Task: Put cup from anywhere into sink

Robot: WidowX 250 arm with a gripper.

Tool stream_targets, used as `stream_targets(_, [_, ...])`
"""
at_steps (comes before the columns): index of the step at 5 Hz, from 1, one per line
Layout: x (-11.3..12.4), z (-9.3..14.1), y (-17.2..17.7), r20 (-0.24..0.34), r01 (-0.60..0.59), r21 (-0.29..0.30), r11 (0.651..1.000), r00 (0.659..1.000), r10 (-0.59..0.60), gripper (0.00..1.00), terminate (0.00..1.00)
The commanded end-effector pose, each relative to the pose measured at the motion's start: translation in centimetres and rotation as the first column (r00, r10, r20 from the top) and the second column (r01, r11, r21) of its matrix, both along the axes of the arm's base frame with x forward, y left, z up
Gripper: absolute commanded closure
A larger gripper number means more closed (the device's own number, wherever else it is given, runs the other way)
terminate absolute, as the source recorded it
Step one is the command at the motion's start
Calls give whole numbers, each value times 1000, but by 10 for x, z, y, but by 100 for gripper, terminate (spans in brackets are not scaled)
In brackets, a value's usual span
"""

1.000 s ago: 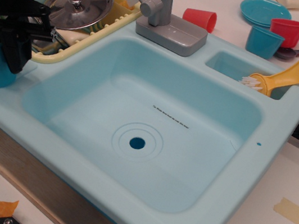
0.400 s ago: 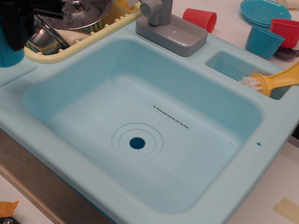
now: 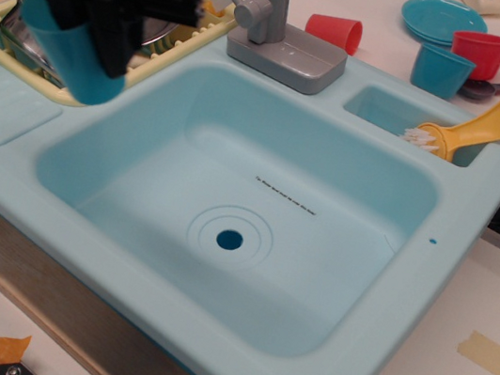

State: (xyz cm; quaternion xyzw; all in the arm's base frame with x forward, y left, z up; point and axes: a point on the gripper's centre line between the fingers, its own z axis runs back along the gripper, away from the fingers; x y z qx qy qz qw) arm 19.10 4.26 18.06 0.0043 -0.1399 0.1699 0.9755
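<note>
Aloft: cup held over the sink's far-left corner

The cup [image 3: 66,58], a tall teal tumbler, is gripped by the black pincer [image 3: 98,6], which is closed around its upper part. The cup is tilted, its base pointing near-right, and is held clear of every surface, above the far-left rim of the sink [image 3: 376,350] where the basin edge meets the yellow dish rack [image 3: 171,56]. A steel pot [image 3: 25,43] is seen in the rack, partly hidden by the arm. The basin is seen with its drain hole [image 3: 229,239] at the centre. The grey faucet [image 3: 280,30] stands at the far rim. A yellow brush [image 3: 479,124] is lying in the small side compartment at far right. Beyond it, on the counter [image 3: 459,306], red cups [image 3: 336,32], a short teal cup [image 3: 442,70] and a teal plate [image 3: 443,18] are grouped.
</note>
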Motion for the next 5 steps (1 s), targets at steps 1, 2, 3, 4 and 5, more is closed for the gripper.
stream_targets(1, [23,-19,-16,21,90,-64,994,996,-89,0,0])
stream_targets(2, [32,-36,-21,49,180,-132,975,983,-175,0,0])
stream_targets(3, [34,-47,-23,49,236,-198,951,972,-231,0,0])
stream_targets(4, [34,-47,-23,49,236,-198,951,972,-231,0,0])
stream_targets(5, [34,-47,-23,49,236,-198,951,972,-231,0,100])
